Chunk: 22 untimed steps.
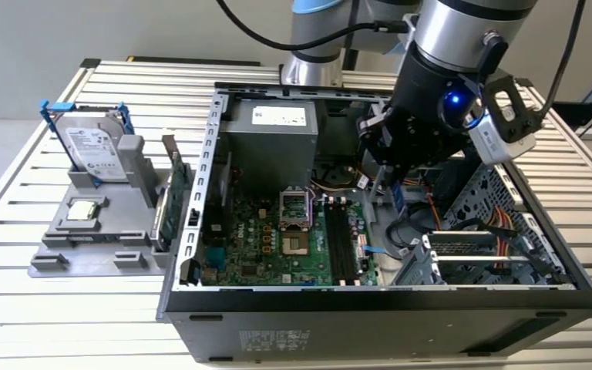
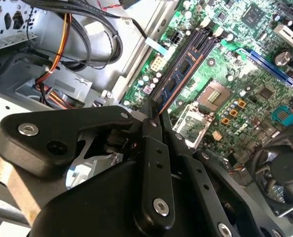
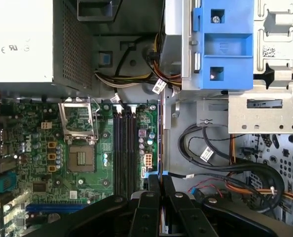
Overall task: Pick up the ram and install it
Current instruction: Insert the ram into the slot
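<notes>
Ram (image 2: 178,81) between jaws, above motherboard (image 2: 235,94).

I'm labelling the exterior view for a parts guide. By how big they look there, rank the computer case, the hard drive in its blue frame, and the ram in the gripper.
1. Computer case
2. Hard drive
3. Ram, a thin sliver below the gripper

exterior view high, wrist views near motherboard (image 3: 72,163)

Even, bright overhead light; my arm shades the computer case (image 1: 378,304) interior, perhaps softly. My gripper (image 2: 154,116) looms blurred in both wrist views.
</notes>
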Available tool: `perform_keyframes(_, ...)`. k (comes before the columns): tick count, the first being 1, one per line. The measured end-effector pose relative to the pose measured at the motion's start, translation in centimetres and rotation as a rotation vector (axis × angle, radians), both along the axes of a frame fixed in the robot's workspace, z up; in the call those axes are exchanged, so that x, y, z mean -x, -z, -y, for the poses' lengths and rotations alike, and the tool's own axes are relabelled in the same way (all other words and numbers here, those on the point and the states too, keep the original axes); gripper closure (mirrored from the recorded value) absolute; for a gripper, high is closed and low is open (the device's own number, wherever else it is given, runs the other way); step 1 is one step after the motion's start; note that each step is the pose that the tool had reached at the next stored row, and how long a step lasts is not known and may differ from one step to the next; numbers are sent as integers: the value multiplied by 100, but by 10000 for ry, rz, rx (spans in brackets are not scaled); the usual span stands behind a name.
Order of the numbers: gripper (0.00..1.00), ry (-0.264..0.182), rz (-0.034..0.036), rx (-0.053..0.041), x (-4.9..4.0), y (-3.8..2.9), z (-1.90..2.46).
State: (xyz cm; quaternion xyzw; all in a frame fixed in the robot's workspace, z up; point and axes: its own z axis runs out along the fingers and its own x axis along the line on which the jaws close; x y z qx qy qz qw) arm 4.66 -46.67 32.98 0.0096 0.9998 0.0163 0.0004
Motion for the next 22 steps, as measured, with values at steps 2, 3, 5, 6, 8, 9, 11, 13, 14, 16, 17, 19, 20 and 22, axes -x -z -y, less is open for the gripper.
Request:
perform_keyframes(2, 100, -6, 0, 1, 0, 13, 4)
perform_keyframes(3, 100, -28, 1, 2, 0, 22, 5)
perform_keyframes(5, 100, -84, 0, 2, 2, 40, 13)
perform_keyframes(6, 100, -112, 0, 1, 2, 53, 17)
perform_keyframes(8, 100, -160, 0, 0, 5, 78, 22)
perform_keyframes(9, 100, -164, 0, -1, 11, 89, 25)
perform_keyframes(11, 100, -163, 0, 1, 23, 108, 30)
perform_keyframes(13, 100, -164, 0, 1, 30, 132, 32)
perform_keyframes(14, 100, -164, 0, 1, 35, 142, 33)
perform_keyframes(16, 100, -165, 0, 1, 47, 167, 35)
perform_keyframes(17, 100, -164, 0, 1, 52, 183, 35)
perform_keyframes(19, 100, -164, 0, 0, 62, 207, 37)
perform_keyframes(20, 100, -164, -1, 1, 66, 216, 37)
perform_keyframes(22, 100, -164, 0, 0, 74, 233, 41)
